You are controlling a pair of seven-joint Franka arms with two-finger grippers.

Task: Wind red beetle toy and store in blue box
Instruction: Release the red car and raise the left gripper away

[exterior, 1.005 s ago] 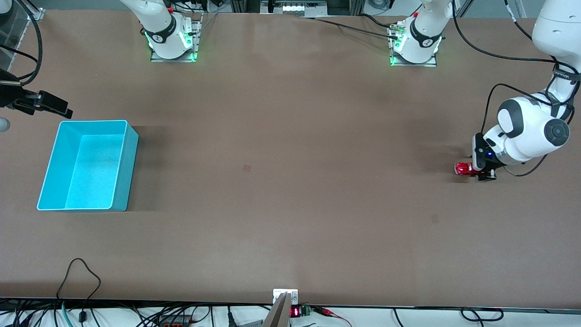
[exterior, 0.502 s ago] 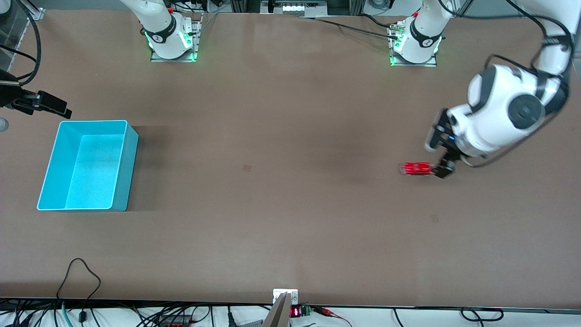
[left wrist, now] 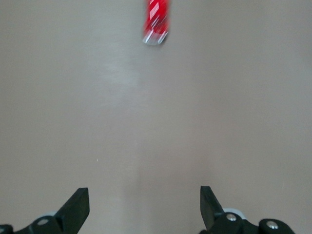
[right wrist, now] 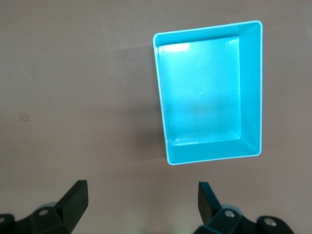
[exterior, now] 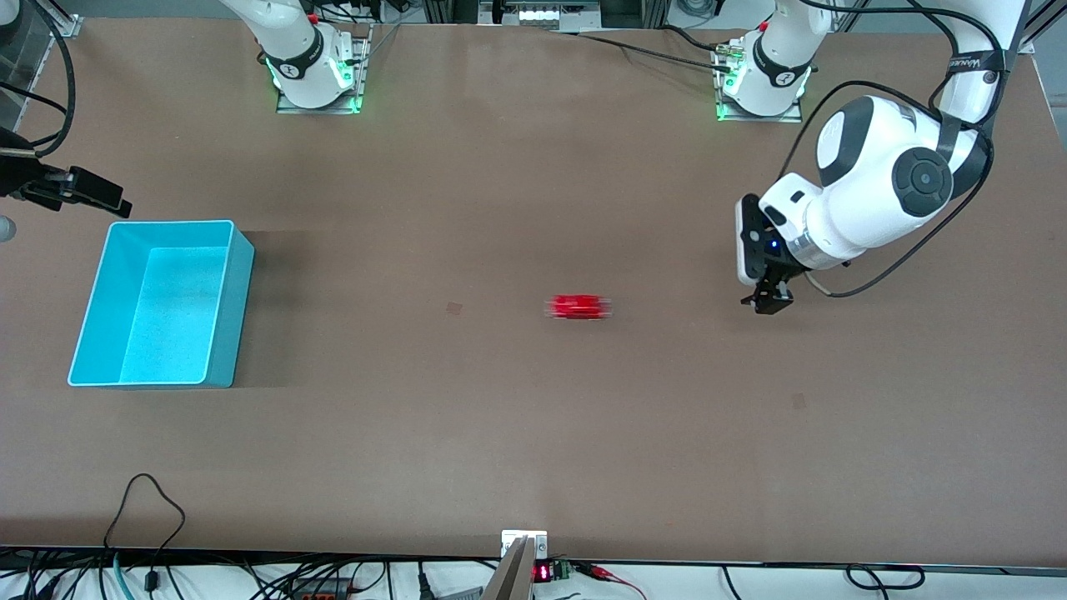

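The red beetle toy (exterior: 578, 307) is a blurred red streak alone on the bare table near its middle, touched by neither gripper. In the left wrist view the red beetle toy (left wrist: 156, 22) lies well ahead of my left gripper (left wrist: 145, 204), which is open and empty. That left gripper (exterior: 767, 302) hangs well above the table toward the left arm's end. The blue box (exterior: 232, 317) stands open-topped and empty at the right arm's end. My right gripper (right wrist: 142, 197) is open and empty, up beside the blue box (right wrist: 251, 87); in the front view this right gripper (exterior: 100, 193) shows at the table's edge.
Both arm bases (exterior: 315, 71) (exterior: 763, 79) stand along the table's edge farthest from the front camera. Cables (exterior: 146, 500) trail along the nearest edge. A small mark (exterior: 453, 308) sits on the brown tabletop between toy and box.
The left gripper has opened and let the toy go. The toy has run across the table toward the blue box. The left arm has followed partway. The right arm has not moved.
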